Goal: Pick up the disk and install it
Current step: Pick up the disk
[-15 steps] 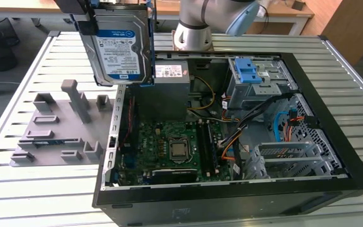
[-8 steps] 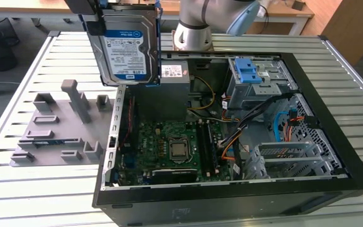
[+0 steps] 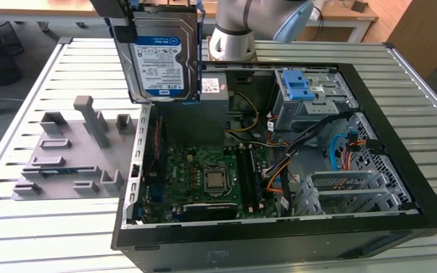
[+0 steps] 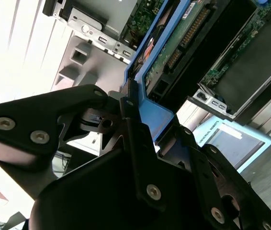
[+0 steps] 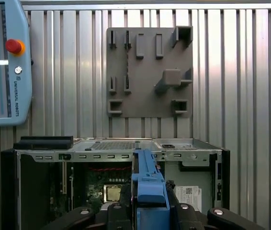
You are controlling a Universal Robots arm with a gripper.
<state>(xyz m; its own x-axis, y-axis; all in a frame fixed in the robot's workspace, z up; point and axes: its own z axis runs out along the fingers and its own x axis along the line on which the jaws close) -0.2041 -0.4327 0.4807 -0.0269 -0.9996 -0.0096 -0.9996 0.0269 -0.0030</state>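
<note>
- The gripper (image 4: 142, 120) is clenched on the disk (image 3: 160, 57); in the second wrist view its black fingers (image 4: 138, 158) press against the blue plastic carrier (image 4: 160, 120) that frames the drive
- The disk hangs upright in the air, clear of the worktop (image 3: 21, 227); its white-and-blue label faces the exterior camera
- In the exterior view the disk sits above the far corner of the open computer case (image 3: 279, 233) on the exterior view's left, over the seam between the case and a grey fixture plate (image 3: 70, 156)
- The case lies on its side on the slatted metal worktop, its open face up; it fills the middle and the exterior view's right of the worktop
- Inside the case: a green motherboard (image 3: 203, 176) with a bare square processor (image 3: 214, 181); a grey metal drive cage with blue latches (image 3: 309, 91) at the far corner on the exterior view's right; a grey power-supply box with a white sticker (image 3: 214, 85) just behind the hanging disk
- The fixture plate lies flat on the worktop just beside the case's open wall, towards the worktop's edge on the exterior view's left; upright grey posts and brackets rise from it
- The pale robot arm (image 3: 238, 28) stands at the worktop's far edge
- In the first wrist view a pale blue control tablet with a red button (image 5: 6, 62) shows beside the slats; whether it rests on the worktop I cannot tell
</note>
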